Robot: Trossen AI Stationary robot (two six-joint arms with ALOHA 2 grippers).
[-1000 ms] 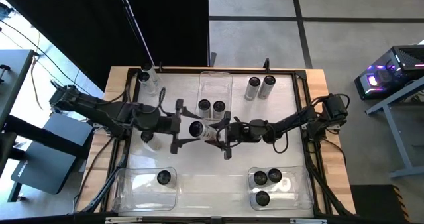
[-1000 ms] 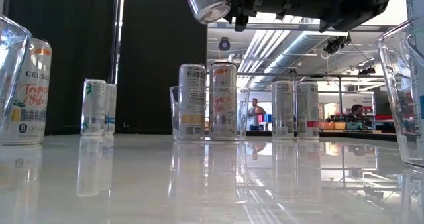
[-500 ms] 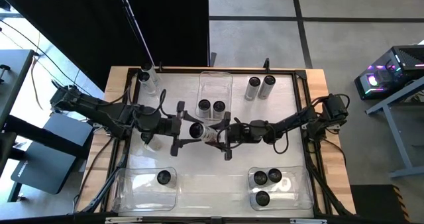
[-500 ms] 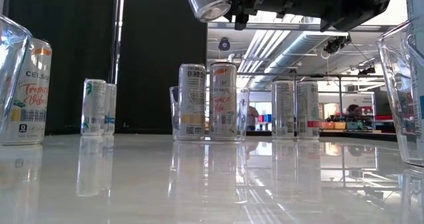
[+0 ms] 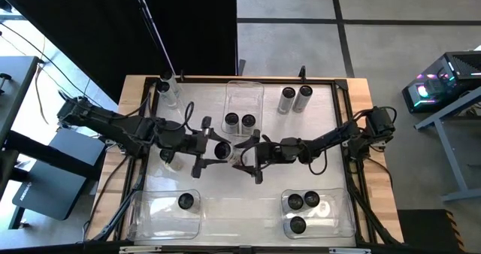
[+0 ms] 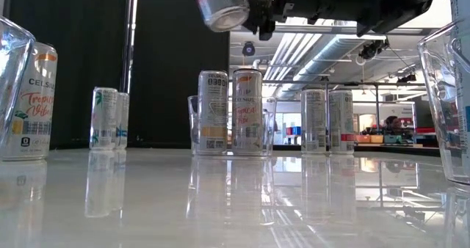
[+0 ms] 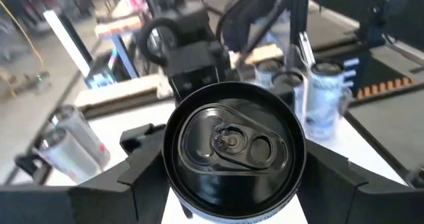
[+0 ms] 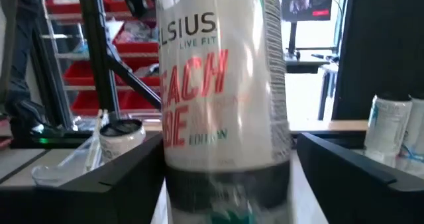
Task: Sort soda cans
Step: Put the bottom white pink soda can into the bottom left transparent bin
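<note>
While a handover goes on in mid-air above the worktop [image 5: 210, 186], the near bins show partial progress: the near-left bin [image 5: 150, 213] holds one can, the near-right bin [image 5: 334, 216] three. Above the worktop's middle, the left gripper [image 5: 213, 150] has its fingers closed around the held can [image 5: 222, 150], its dark top facing that wrist camera. The right gripper [image 5: 246, 155] sits just beside the can; its fingers flank the can, spread wide, apparently letting go. Farther back, the far bin [image 5: 244, 96] holds two cans; two cans [image 5: 294, 100] stand far right, others far left [image 5: 167, 89]. Sorting looks roughly half done.
</note>
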